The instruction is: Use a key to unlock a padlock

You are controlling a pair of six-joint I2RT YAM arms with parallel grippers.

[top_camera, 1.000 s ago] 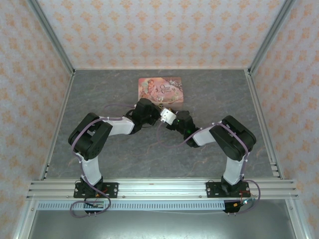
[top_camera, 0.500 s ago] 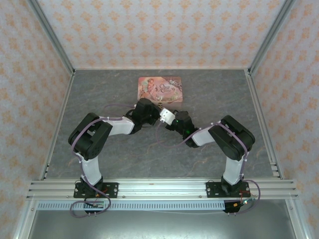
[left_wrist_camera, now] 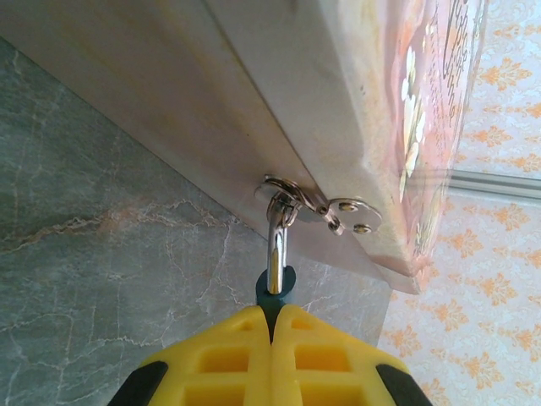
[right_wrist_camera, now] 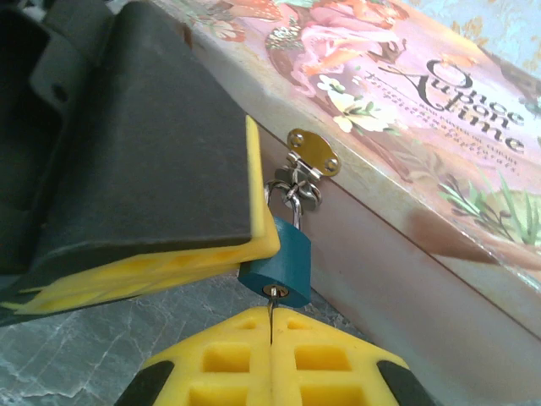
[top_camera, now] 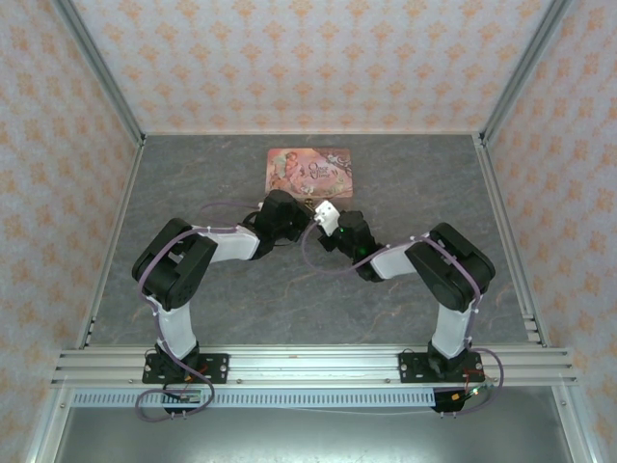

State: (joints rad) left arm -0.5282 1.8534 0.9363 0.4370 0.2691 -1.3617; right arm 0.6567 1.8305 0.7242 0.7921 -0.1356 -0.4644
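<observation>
Left gripper (left_wrist_camera: 272, 337) pinches padlock (right_wrist_camera: 275, 271), right gripper (right_wrist_camera: 270, 340) pinches key (right_wrist_camera: 270, 315) w/ tip in keyhole (right_wrist_camera: 272, 292). Shackle (left_wrist_camera: 276, 245) not open yet; I judge 1 step, the turning, is not done.

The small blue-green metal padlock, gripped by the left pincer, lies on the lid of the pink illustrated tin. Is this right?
No. In the right wrist view the small blue-green metal padlock, gripped by the left pincer, hangs from the pink illustrated tin's silver hasp.

**Black-and-white arms, yellow finger pads**

Left arm (top_camera: 178, 265) and right arm (top_camera: 448, 262): black joint housings, white links, black base plates (top_camera: 183, 367). Thin purple cables (top_camera: 318, 258) loop along both. Left gripper (left_wrist_camera: 272, 317) and right gripper (right_wrist_camera: 270, 326): yellow moulded fingers (right_wrist_camera: 215, 364) with rectangular recesses and black outer corners.
</observation>
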